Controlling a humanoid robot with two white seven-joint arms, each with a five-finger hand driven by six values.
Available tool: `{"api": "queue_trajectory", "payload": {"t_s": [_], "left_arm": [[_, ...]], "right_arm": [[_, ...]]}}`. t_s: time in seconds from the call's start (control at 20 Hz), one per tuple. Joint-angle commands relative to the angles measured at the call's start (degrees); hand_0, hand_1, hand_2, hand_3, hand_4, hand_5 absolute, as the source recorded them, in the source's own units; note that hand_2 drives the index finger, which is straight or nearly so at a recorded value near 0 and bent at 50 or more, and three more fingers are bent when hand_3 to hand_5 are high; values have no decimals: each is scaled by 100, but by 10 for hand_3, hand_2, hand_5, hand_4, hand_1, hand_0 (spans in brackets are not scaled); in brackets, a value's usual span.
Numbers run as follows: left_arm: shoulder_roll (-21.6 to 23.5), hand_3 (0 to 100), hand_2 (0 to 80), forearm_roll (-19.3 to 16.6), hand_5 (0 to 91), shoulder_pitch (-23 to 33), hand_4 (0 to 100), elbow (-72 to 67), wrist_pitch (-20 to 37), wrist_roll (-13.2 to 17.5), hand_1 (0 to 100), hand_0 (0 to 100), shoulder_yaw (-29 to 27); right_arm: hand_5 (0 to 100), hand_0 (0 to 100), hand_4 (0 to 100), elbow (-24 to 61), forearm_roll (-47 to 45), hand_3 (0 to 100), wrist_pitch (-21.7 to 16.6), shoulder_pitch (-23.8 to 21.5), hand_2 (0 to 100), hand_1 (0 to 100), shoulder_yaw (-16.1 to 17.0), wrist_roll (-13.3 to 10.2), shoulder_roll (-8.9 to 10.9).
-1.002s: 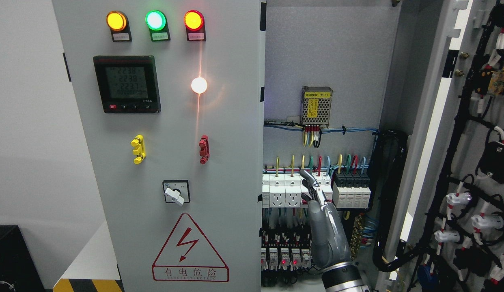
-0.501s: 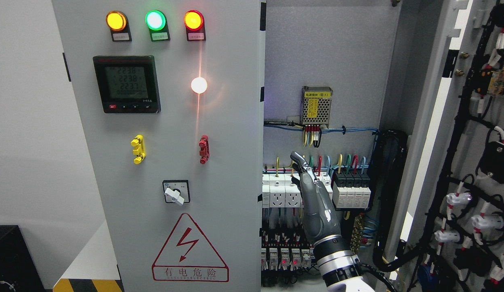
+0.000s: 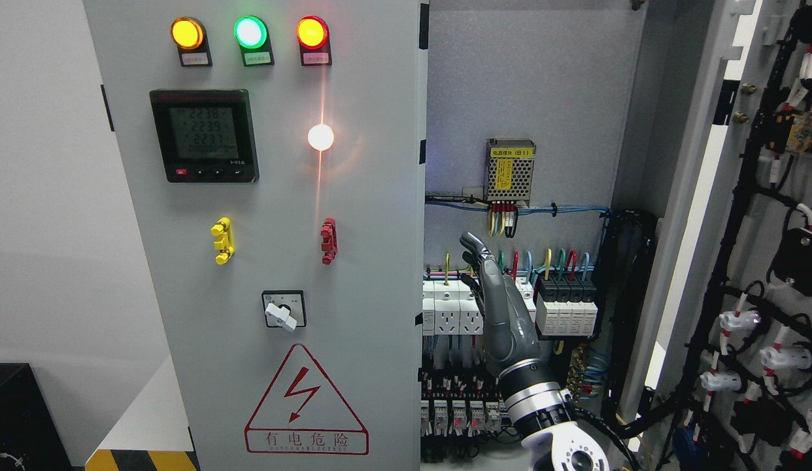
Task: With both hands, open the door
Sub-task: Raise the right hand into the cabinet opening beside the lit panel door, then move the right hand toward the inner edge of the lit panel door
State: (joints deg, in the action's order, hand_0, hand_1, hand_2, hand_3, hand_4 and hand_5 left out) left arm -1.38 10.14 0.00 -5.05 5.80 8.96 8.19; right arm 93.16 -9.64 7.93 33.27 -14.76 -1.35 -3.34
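Far left: white wall, black box (image 3: pixel 14 418) low in the corner, yellow-black hazard stripe (image 3: pixel 141 460) on the floor at the cabinet base.

Left door (image 3: pixel 262 235) of the grey electrical cabinet is shut and faces the camera. Top row has three lit lamps: amber (image 3: pixel 187 33), green (image 3: pixel 250 32), red-amber (image 3: pixel 312 32). Below them is a digital meter (image 3: pixel 204 135) with lit readout, and to its right a bright white lamp (image 3: pixel 320 137). Under those sit a yellow handle (image 3: pixel 222 241) and a red handle (image 3: pixel 328 241), then a rotary switch (image 3: pixel 284 309), and a red electric-hazard triangle (image 3: pixel 306 404) with Chinese print.

Right of the door edge, the cabinet interior is exposed: power supply (image 3: pixel 509 171) with yellow label up high, blue wire run below it, row of white breakers and sockets (image 3: pixel 453 307), black breakers (image 3: pixel 566 304), terminal rows lower down.

Right robot hand (image 3: pixel 494 294) rises from bottom right, in front of the breaker row, fingers extended upward with tips slightly curled, holding nothing; cannot tell whether it touches the breakers.

Far right: right door (image 3: pixel 700 196) swung wide open, its inner face showing black cable looms (image 3: pixel 739 216) and white connectors (image 3: pixel 739 320).
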Motion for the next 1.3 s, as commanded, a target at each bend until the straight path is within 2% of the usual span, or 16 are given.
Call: {"api": "queue_trajectory", "payload": {"t_s": [0.0, 0.15, 0.3, 0.45, 0.7, 1.25], "left_arm": [[-231, 0, 0, 5, 0, 88, 0, 4, 0, -26, 0, 0, -2], [-266, 0, 0, 5, 0, 88, 0, 4, 0, -26, 0, 0, -2], [-319, 0, 0, 5, 0, 88, 0, 4, -9, -26, 0, 0, -2], [-354, 0, 0, 5, 0, 88, 0, 4, 0, -26, 0, 0, -10], [-441, 0, 0, 5, 0, 88, 0, 4, -9, -26, 0, 0, -2], [-442, 0, 0, 14, 0, 70, 0, 92, -9, -18, 0, 0, -2]], "right_arm": [[0, 0, 0, -360, -73, 0, -2, 110, 0, 0, 17, 127, 17], [0, 0, 0, -387, -91, 0, 16, 153, 0, 0, 17, 127, 18], [0, 0, 0, -378, -511, 0, 226, 154, 0, 0, -10, 127, 52], [0, 0, 0, -369, -592, 0, 262, 189, 0, 0, -18, 135, 202], [0, 0, 0, -386, -601, 0, 280, 408, 0, 0, 17, 311, 211], [0, 0, 0, -351, -970, 0, 280, 417, 0, 0, -18, 338, 255]]}}
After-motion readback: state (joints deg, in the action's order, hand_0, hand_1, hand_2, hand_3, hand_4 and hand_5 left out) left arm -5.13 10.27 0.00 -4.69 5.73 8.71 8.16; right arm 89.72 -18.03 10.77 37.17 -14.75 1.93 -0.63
